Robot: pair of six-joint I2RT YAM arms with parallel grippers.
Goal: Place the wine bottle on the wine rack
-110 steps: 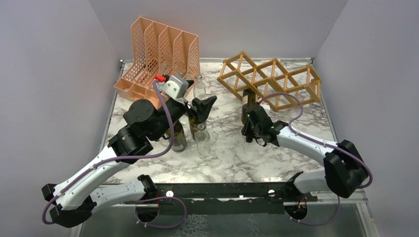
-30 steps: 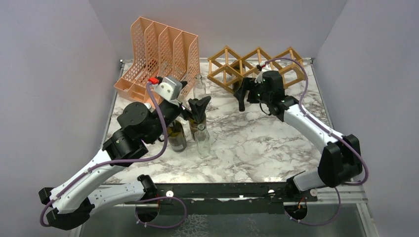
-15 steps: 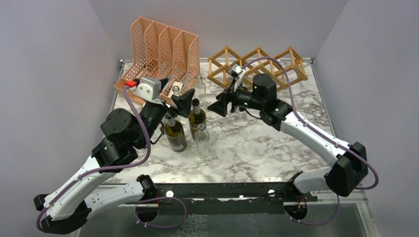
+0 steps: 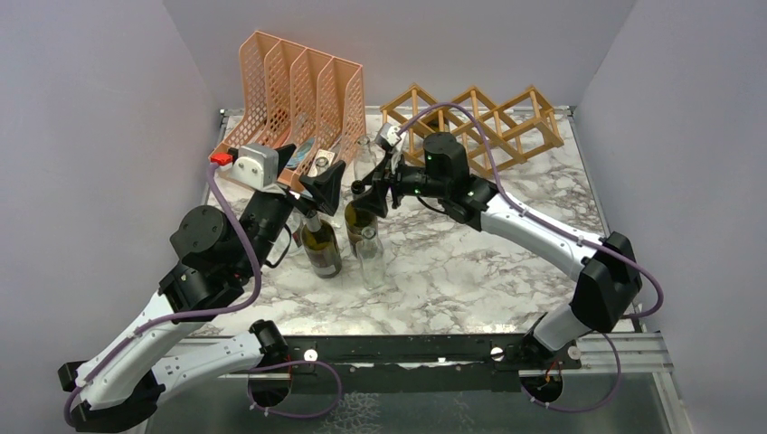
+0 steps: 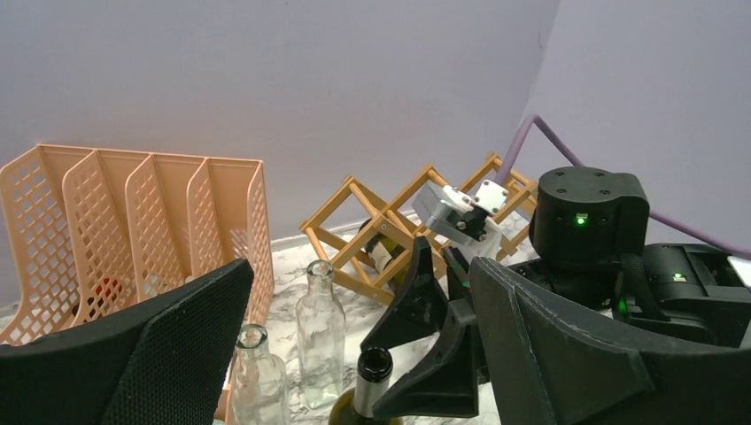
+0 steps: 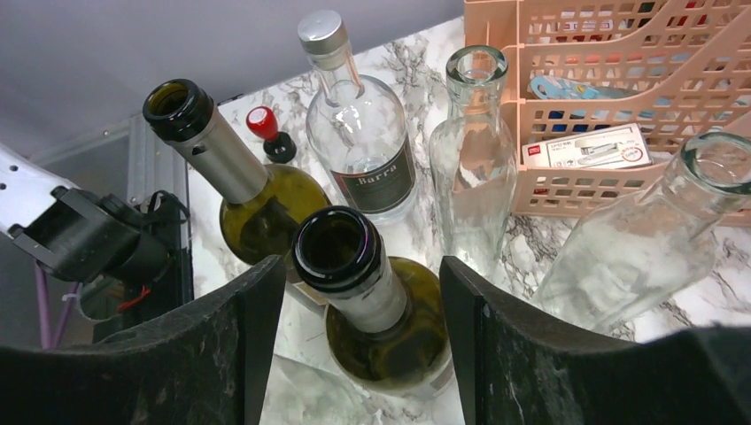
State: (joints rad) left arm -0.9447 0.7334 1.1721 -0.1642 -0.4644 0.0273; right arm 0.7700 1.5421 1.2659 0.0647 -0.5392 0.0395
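Idly, the left hand (image 4: 307,174) hung spread and unloaded at centre left. Mid-frame, the parted right hand (image 4: 369,194) straddled the neck of the wine bottle (image 6: 372,301) standing on the counter (image 4: 452,262), likely to grip it for the wine rack (image 4: 470,113), upper right.

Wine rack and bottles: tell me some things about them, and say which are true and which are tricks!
1. The right gripper has open jaws on either side of the neck of a green bottle. True.
2. The orange file organizer stands left of the wine rack. True.
3. The wine rack is empty. False: a dark bottle lies in one cell.
4. The left gripper holds a bottle. False: its jaws are open, holding nothing.
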